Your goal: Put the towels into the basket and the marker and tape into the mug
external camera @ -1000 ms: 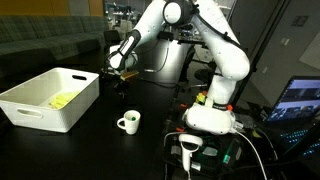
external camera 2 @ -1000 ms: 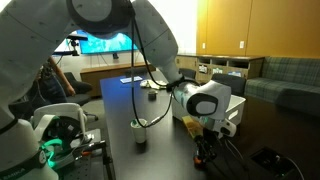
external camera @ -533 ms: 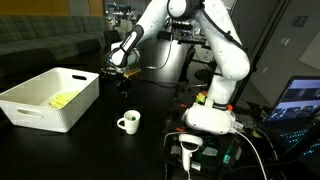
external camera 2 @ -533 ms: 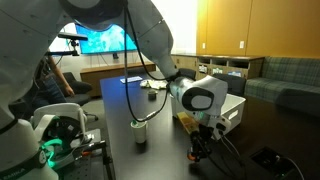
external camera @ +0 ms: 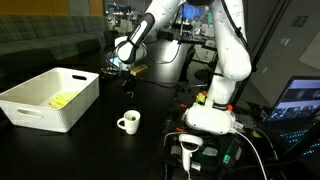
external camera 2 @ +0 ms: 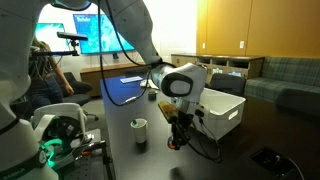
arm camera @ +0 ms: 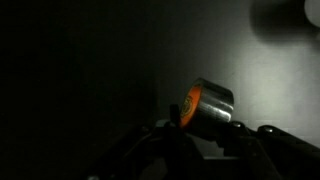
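In the wrist view my gripper (arm camera: 205, 127) is shut on the tape (arm camera: 210, 102), a silver roll with an orange core, tilted between the fingers. In both exterior views the gripper (external camera: 123, 72) (external camera 2: 177, 135) hangs above the dark table, between the basket and the mug. The white mug (external camera: 128, 122) (external camera 2: 139, 133) stands upright on the table, apart from the gripper. The white basket (external camera: 30, 110) (external camera 2: 225, 112) holds the yellow towel (external camera: 63, 99). A white towel and the marker are out of view.
The arm's white base (external camera: 210, 115) stands beside the table with cables and a stand (external camera: 190, 150) in front. Screens (external camera 2: 95, 35) and a second machine (external camera 2: 55, 135) stand beyond the table edge. A pale blurred shape (arm camera: 308, 8) sits at the wrist view's top corner.
The arm has swung away from the basket's edge toward the mug's side of the table, carrying the tape. The jaws have kept the same grip.
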